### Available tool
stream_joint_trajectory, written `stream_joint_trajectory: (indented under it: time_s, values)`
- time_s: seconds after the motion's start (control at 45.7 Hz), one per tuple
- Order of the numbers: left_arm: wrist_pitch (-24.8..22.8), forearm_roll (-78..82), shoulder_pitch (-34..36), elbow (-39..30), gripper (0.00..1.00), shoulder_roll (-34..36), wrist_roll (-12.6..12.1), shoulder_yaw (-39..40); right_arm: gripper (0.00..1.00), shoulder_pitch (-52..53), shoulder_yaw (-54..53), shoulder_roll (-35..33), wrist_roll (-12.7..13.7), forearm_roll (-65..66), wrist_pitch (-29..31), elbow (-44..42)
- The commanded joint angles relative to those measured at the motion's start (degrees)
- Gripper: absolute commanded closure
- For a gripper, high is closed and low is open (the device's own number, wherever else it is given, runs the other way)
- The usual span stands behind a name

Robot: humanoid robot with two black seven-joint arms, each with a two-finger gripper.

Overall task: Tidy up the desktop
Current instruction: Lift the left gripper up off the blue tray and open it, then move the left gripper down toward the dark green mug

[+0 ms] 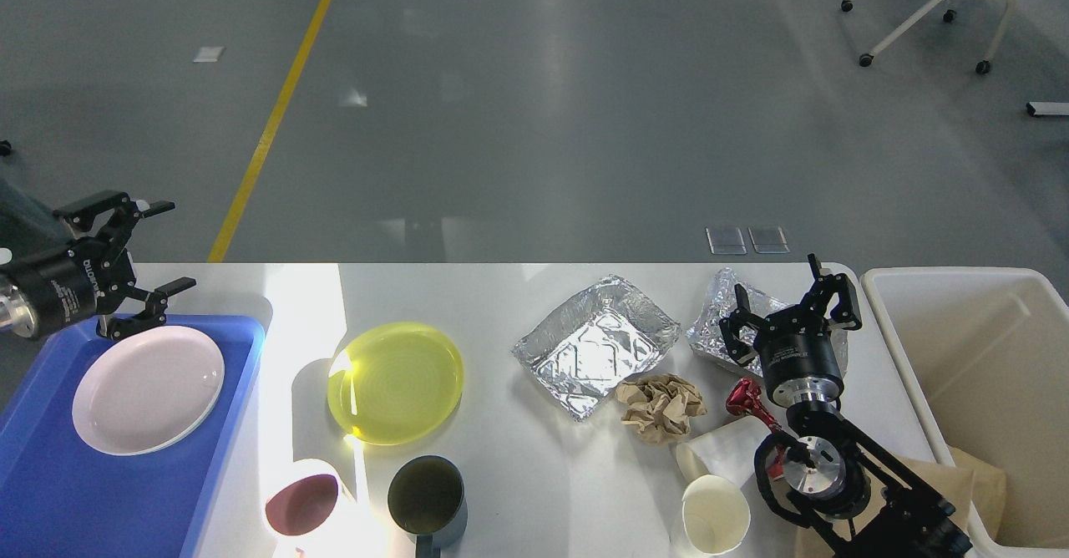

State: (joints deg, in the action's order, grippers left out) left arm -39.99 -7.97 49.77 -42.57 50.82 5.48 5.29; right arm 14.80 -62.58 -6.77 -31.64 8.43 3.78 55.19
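Note:
The white desktop (pixel 518 474) carries a yellow plate (pixel 394 382), a flat foil tray (pixel 595 345), a second crumpled foil tray (pixel 720 316), a ball of brown paper (pixel 660 406), a red wrapper (pixel 746 399), two paper cups (pixel 711 512) and two mugs (pixel 426 495). My left gripper (pixel 154 249) is open and empty, lifted at the far left above the blue tray's back edge. Open as well, my right gripper (pixel 785 299) hovers over the crumpled foil tray with nothing between its fingers.
A blue tray (pixel 50 491) at the left holds a white plate (pixel 149 389). A cream bin (pixel 985 374) with brown paper in it stands at the right table end. A pink-lined mug (pixel 302 506) sits at the front edge. A chair (pixel 935 7) stands far back right.

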Motion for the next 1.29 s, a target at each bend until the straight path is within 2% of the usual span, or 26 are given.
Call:
stream_joint_trajectory:
  time_s: [0.0, 0.087, 0.284, 0.437, 0.809, 1.028, 1.181, 1.268]
  values:
    - [-0.27, -0.11, 17.35, 0.03, 0.00, 0.77, -0.47, -22.39, 0.00, 0.05, 0.00, 0.00, 0.00, 0.01, 0.00, 0.00]
    - [-0.27, 0.15, 29.22, -0.15, 0.00, 0.07, -0.73, -36.10, 0.00, -0.03, 0.00, 0.00, 0.00, 0.01, 0.00, 0.00]
    - [-0.80, 0.68, 49.00, -4.62, 0.00, -7.75, -2.14, -61.15, 0.00, -0.03, 0.00, 0.00, 0.00, 0.01, 0.00, 0.00]
    - [-1.32, 0.59, 62.19, -8.93, 0.00, -19.78, -2.49, -76.55, 0.00, 0.05, 0.00, 0.00, 0.00, 0.01, 0.00, 0.00]
    - [-1.50, 0.41, 78.63, -23.78, 0.00, -31.12, -2.14, -86.84, 0.00, -0.04, 0.00, 0.00, 0.00, 0.01, 0.00, 0.00]
    - [-7.73, -0.38, 87.07, -29.05, 0.00, -39.04, -2.14, -88.25, 0.00, -0.04, 0.00, 0.00, 0.00, 0.01, 0.00, 0.00]
    - [-8.27, -7.31, 97.35, -42.49, 0.01, -43.08, -2.23, -88.69, 0.00, -0.03, 0.00, 0.00, 0.00, 0.01, 0.00, 0.00]
    - [-7.92, -11.09, 101.92, -47.07, 0.02, -45.02, -3.54, -89.83, 0.00, 0.05, 0.00, 0.00, 0.00, 0.01, 0.00, 0.00]
